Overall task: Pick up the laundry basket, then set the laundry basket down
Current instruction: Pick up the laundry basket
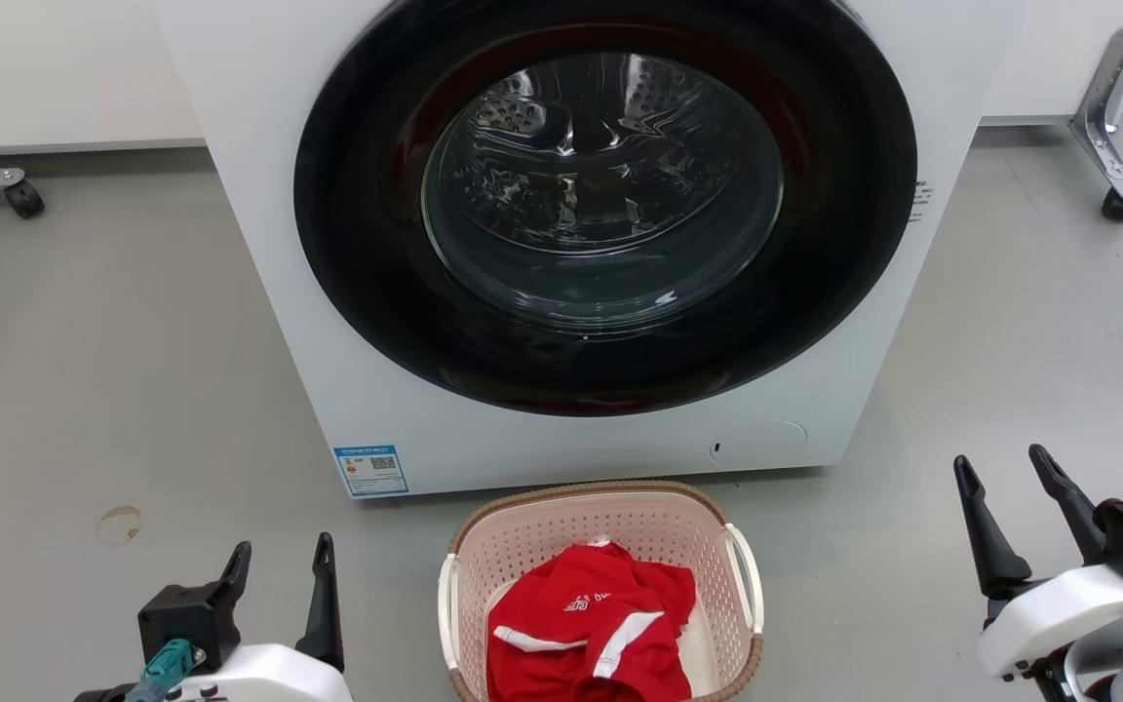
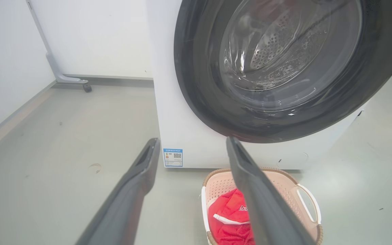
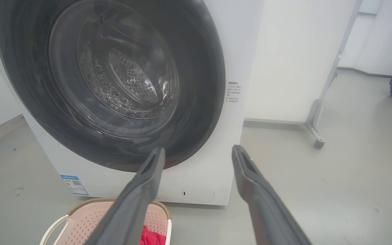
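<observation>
head view: laundry basket (image 1: pixel 620 526) lies long side toward the washer (image 1: pixel 367 429), left gripper (image 1: pixel 284 544) and right gripper (image 1: pixel 999 456) both spread, empty.

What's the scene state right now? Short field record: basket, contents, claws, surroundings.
basket: laundry basket upright on the grey floor, just in front of the washing machine
contents: red garment with white stripes
handles: white, one per side, neither gripped
left claw: open, empty, left of the basket, apart from it
right claw: open, empty, right of the basket, farther off
washer door: looks shut
task stage: basket not yet picked up
</observation>
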{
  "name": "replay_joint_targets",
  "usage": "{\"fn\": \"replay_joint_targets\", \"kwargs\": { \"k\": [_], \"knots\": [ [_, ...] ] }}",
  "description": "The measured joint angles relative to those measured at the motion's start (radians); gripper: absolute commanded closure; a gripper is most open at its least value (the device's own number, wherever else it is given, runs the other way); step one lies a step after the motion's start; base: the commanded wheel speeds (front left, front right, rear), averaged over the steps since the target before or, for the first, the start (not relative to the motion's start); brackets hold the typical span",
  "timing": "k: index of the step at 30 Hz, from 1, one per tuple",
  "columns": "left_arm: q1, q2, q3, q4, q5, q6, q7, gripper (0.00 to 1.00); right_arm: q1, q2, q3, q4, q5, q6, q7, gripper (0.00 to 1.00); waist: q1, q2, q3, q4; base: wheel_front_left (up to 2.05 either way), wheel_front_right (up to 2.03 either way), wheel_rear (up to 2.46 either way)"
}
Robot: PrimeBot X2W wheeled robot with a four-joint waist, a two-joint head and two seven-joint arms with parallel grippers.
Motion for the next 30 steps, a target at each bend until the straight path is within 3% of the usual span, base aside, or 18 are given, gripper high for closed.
{"fn": "replay_joint_targets", "kwargs": {
  "k": [9,19,30],
  "knots": [
    [-0.016,0.008,-0.006,-0.004,0.000,0.000,0.027,0.00,-0.017,0.000,0.007,0.026,0.001,0.000,0.017,0.00,0.0000,0.0000,0.060,0.002,0.00,0.00,0.00],
    [-0.133,-0.033,-0.026,0.023,0.001,-0.010,0.013,0.00,-0.091,-0.002,-0.002,0.050,0.004,0.000,-0.003,0.00,0.0000,0.0000,0.230,0.013,0.00,0.00,0.00],
    [-0.272,-0.133,-0.029,0.186,-0.028,-0.089,-0.119,0.00,-0.174,-0.008,0.026,0.063,0.051,0.001,-0.046,0.00,0.0000,0.0000,0.472,0.025,0.00,0.00,0.00]
  ]
}}
